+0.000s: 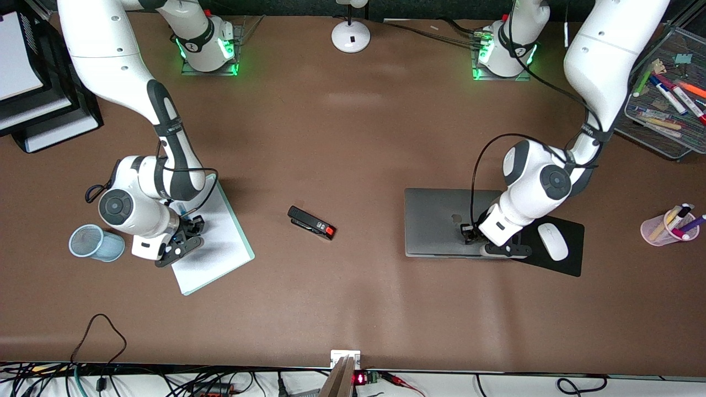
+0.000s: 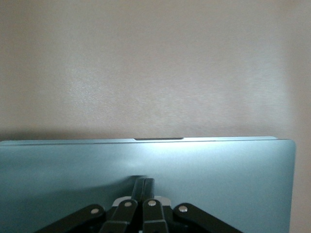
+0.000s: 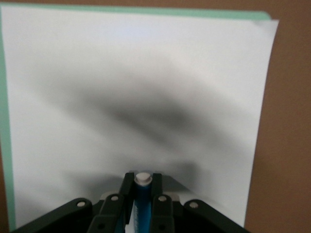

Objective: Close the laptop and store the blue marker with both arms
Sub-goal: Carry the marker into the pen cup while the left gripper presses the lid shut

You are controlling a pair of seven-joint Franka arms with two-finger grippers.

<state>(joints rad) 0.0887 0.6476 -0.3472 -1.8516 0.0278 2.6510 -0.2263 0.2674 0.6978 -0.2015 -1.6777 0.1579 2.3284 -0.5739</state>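
Observation:
The laptop (image 1: 441, 223) lies closed on the table, its grey lid (image 2: 218, 174) up and the dark logo showing. My left gripper (image 1: 469, 234) is shut with nothing in it, and its tips (image 2: 144, 182) hover just above the lid. My right gripper (image 1: 185, 234) hangs low over a white sheet of paper (image 1: 215, 237) toward the right arm's end of the table. In the right wrist view that gripper (image 3: 142, 179) is shut on the blue marker (image 3: 142, 199), whose pale end pokes out between the fingers.
A blue mesh cup (image 1: 95, 242) lies beside the right gripper. A black stapler (image 1: 311, 223) sits mid-table. A white mouse (image 1: 552, 241) rests on a black mouse pad (image 1: 568, 262) beside the laptop. A pink cup of markers (image 1: 664, 226) and a mesh tray (image 1: 667, 138) stand at the left arm's end.

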